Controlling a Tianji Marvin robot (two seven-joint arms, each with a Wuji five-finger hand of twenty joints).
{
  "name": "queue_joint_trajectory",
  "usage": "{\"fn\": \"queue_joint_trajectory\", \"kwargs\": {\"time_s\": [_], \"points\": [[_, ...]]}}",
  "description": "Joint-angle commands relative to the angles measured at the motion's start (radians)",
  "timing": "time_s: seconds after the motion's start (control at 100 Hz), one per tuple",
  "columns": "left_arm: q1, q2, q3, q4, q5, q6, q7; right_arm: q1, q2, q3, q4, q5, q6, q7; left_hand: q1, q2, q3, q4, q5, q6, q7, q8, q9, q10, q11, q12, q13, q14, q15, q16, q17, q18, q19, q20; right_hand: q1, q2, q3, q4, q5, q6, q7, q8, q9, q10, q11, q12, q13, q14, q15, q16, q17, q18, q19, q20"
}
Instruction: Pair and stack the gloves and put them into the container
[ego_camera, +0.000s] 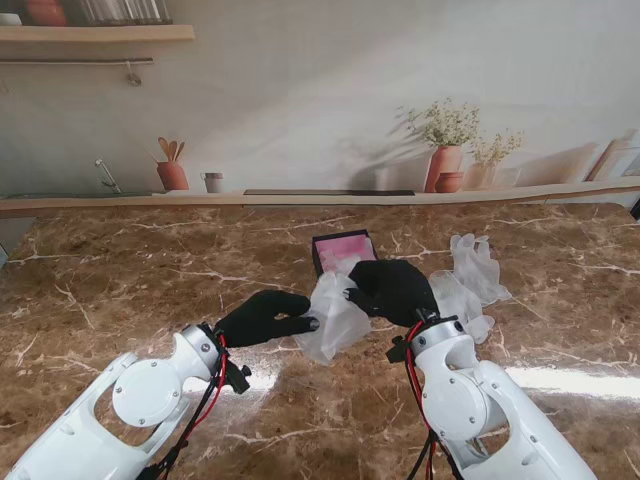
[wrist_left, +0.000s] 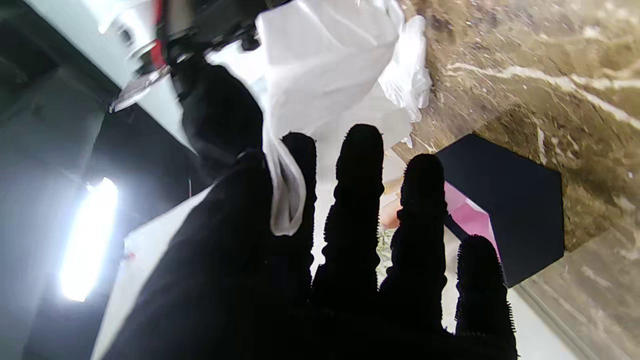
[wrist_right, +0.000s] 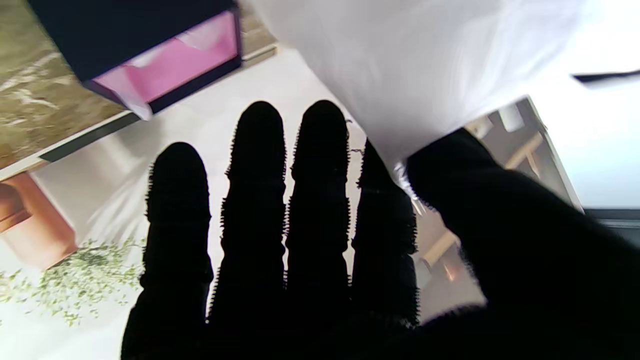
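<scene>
Marble table (ego_camera: 150, 270) spans the whole view, w/ wide bare room on both sides and toward me; back edge meets a wall ledge. Between the arms, left hand (ego_camera: 265, 316) and right hand (ego_camera: 393, 288) each pinch one translucent glove (ego_camera: 335, 315), thumb against fingers, held up off the top. Container (ego_camera: 343, 250), dark w/ pink inside, sits just beyond. More gloves (ego_camera: 472, 275) lie heaped right of the right hand.

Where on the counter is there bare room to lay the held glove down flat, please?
The marble to the left of the left hand is bare, as is the strip nearest me between the arms. It is mostly bare around the container too, but crowded to the right hand's right, where loose gloves lie.
</scene>
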Motion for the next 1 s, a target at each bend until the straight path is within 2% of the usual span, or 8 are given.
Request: {"fn": "queue_joint_trajectory", "kwargs": {"time_s": [0.0, 0.07, 0.14, 0.36, 0.43, 0.54, 0.77, 0.99], "points": [[0.017, -0.001, -0.001, -0.013, -0.031, 0.023, -0.013, -0.027, 0.012, 0.000, 0.019, 0.037, 0.002, 0.022, -0.015, -0.010, 0.066, -0.015, 0.016, -0.031, 0.045, 0.017, 0.077, 0.001, -0.017, -0.024, 0.049, 0.011, 0.036, 0.009, 0.004, 0.014, 0.075, 0.020, 0.012, -0.008, 0.003, -0.001, -0.013, 0.010, 0.016, -0.061, 0.003, 0.002, -0.018, -0.028, -0.007, 0.001, -0.019, -0.009, -0.021, -0.005, -0.009, -0.004], [0.026, -0.008, -0.002, -0.016, -0.081, 0.048, -0.010, -0.056, 0.019, 0.009, 0.011, 0.007, 0.008, 0.038, -0.021, -0.014, 0.073, -0.016, 0.016, -0.030, 0.048, 0.016, 0.098, 0.000, -0.026, -0.043, 0.065, 0.009, 0.046, 0.003, 0.019, 0.023, 0.120, 0.019, -0.055, 0.015, -0.017, 0.027, -0.109, 0.080, -0.124, -0.164, -0.091, 0.008, -0.069, -0.121, -0.076, 0.000, -0.099, -0.045, -0.074, -0.025, -0.072, -0.028], [0.042, -0.020, -0.005, -0.025, -0.141, 0.080, 0.010, -0.091, 0.019, 0.021, 0.007, -0.030, 0.002, 0.007, -0.027, -0.020, 0.085, -0.018, 0.016, -0.027, 0.052, 0.007, 0.107, 0.003, -0.039, -0.071, 0.064, 0.012, 0.052, -0.004, 0.019, 0.024, 0.168, 0.013, -0.123, 0.063, -0.031, 0.145, -0.152, 0.151, -0.471, -0.048, -0.216, 0.012, -0.123, -0.166, -0.153, 0.002, -0.169, -0.075, -0.134, -0.038, -0.137, -0.031], [0.097, -0.059, -0.015, -0.085, -0.271, 0.170, 0.117, -0.217, 0.029, 0.095, -0.031, -0.173, -0.138, -0.093, -0.030, -0.019, 0.091, -0.025, 0.006, -0.012, 0.068, -0.022, 0.121, 0.022, -0.083, -0.187, 0.059, 0.005, 0.044, -0.038, 0.021, 0.021, 0.240, 0.002, -0.112, -0.028, -0.215, 0.142, -0.465, 0.254, -0.697, -0.149, -0.576, 0.002, -0.221, -0.263, -0.445, -0.017, -0.338, -0.146, -0.341, -0.072, -0.337, -0.004], [0.103, -0.065, -0.015, -0.098, -0.296, 0.189, 0.133, -0.234, 0.032, 0.093, -0.028, -0.247, -0.163, -0.163, -0.020, -0.014, 0.076, -0.023, -0.005, -0.006, 0.082, -0.034, 0.117, 0.008, -0.079, -0.235, 0.053, 0.001, 0.042, -0.055, 0.018, 0.015, 0.249, -0.011, -0.110, -0.079, -0.227, 0.131, -0.516, 0.269, -0.726, -0.165, -0.640, -0.002, -0.233, -0.280, -0.492, -0.023, -0.360, -0.157, -0.369, -0.072, -0.385, 0.011], [0.102, -0.070, -0.004, -0.103, -0.302, 0.199, 0.146, -0.228, 0.035, 0.051, -0.002, -0.335, -0.151, -0.280, -0.021, -0.011, 0.072, -0.023, -0.009, -0.008, 0.085, -0.034, 0.109, 0.005, -0.079, -0.242, 0.047, -0.004, 0.039, -0.059, 0.018, 0.016, 0.252, -0.011, -0.164, -0.211, -0.064, 0.091, -0.585, 0.295, -0.763, -0.183, -0.714, -0.001, -0.228, -0.292, -0.527, -0.032, -0.366, -0.163, -0.373, -0.072, -0.427, 0.046], [0.100, -0.079, 0.017, -0.111, -0.323, 0.218, 0.172, -0.148, 0.034, -0.084, 0.089, -0.396, -0.103, -0.439, -0.017, -0.010, 0.069, -0.022, -0.014, -0.005, 0.091, -0.038, 0.096, 0.012, -0.086, -0.261, 0.032, -0.003, 0.032, -0.066, 0.013, 0.015, 0.256, -0.011, -0.210, -0.256, -0.002, 0.062, -0.658, 0.330, -0.751, -0.149, -0.799, 0.010, -0.170, -0.280, -0.550, -0.040, -0.327, -0.156, -0.376, -0.074, -0.440, 0.060], [0.102, -0.080, 0.018, -0.121, -0.309, 0.228, 0.185, -0.099, 0.017, -0.158, 0.146, -0.379, -0.081, -0.562, -0.012, -0.009, 0.062, -0.022, -0.017, -0.006, 0.096, -0.039, 0.089, 0.013, -0.086, -0.274, 0.027, -0.003, 0.030, -0.070, 0.009, 0.014, 0.256, -0.012, -0.197, -0.133, -0.086, 0.073, -0.602, 0.301, -0.625, -0.047, -0.734, 0.001, -0.074, -0.242, -0.497, -0.045, -0.266, -0.139, -0.338, -0.084, -0.395, 0.069]]}}
